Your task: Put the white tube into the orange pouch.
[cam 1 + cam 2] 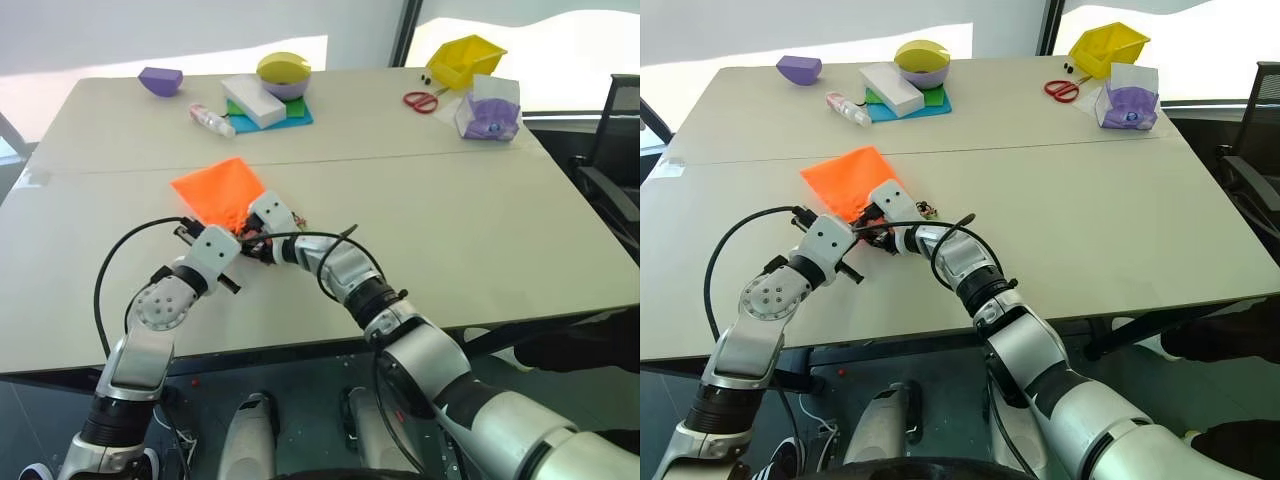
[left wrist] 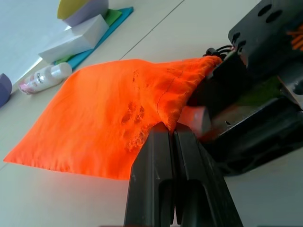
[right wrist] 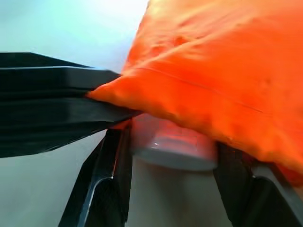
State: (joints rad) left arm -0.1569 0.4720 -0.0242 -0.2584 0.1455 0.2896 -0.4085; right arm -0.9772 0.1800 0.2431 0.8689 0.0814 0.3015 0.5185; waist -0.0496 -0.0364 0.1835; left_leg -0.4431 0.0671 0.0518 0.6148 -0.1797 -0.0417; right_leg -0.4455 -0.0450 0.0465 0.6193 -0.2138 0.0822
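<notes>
The orange pouch (image 1: 218,188) lies flat on the near left part of the table (image 1: 430,230), its mouth turned toward me. My left gripper (image 2: 171,135) is shut on the gathered rim of the pouch (image 2: 94,123), lifting that edge a little. From the right, my right gripper (image 3: 173,163) is at the same mouth, opening to let go of the white tube (image 3: 170,144). The tube's rounded end sits just under the raised orange fabric (image 3: 213,61), and the rest of the tube is hidden. The two grippers stand close together at the opening (image 1: 245,232).
At the table's far side stand a small white bottle with pink marks (image 1: 212,120), a white block (image 1: 253,100) on blue and green sheets, a yellow-and-purple bowl (image 1: 284,75) and a purple bowl (image 1: 160,80). Red scissors (image 1: 421,100), a yellow bin (image 1: 465,60) and a purple packet (image 1: 488,110) sit far right.
</notes>
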